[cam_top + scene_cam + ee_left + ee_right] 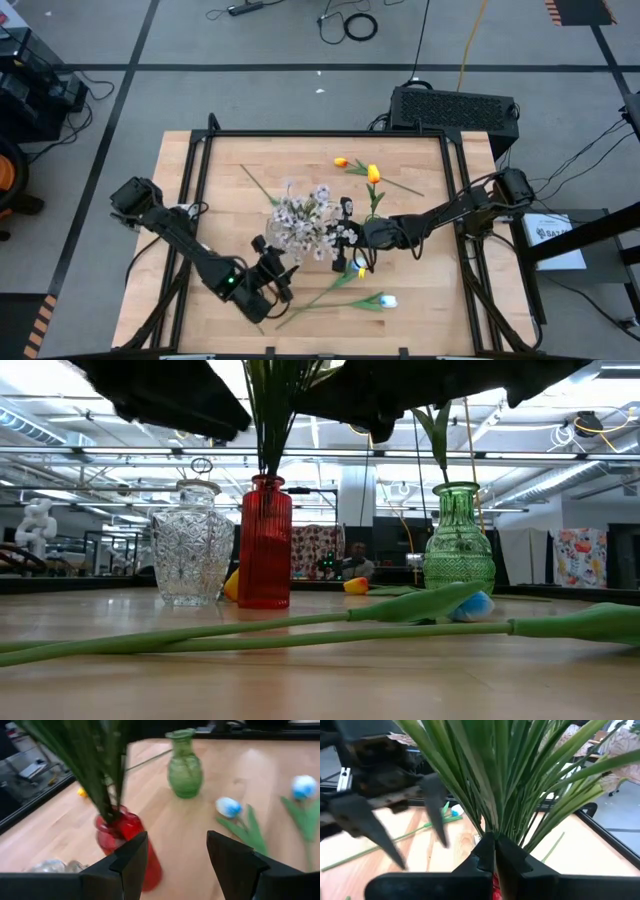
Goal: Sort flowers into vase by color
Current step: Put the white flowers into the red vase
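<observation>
Lying on wood table (pixel 200 180): tulips (pixel 385 300) | left jaws parted, right clenched (concrete floor (pixel 250 90))

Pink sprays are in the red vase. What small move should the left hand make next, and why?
Probably swing the open, empty left hand toward the sprays in the red vase; it is already close to them, and the shut right hand is at the red vase.

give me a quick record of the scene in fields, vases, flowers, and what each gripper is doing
red vase: holds the pale blossom sprays
green vase: one stem in it
clear vase: contents unclear
loose on table: two blue-white tulips, orange-yellow tulips
left gripper: open, empty, facing the red vase
right gripper: shut, at the spray stems above the red vase
</observation>
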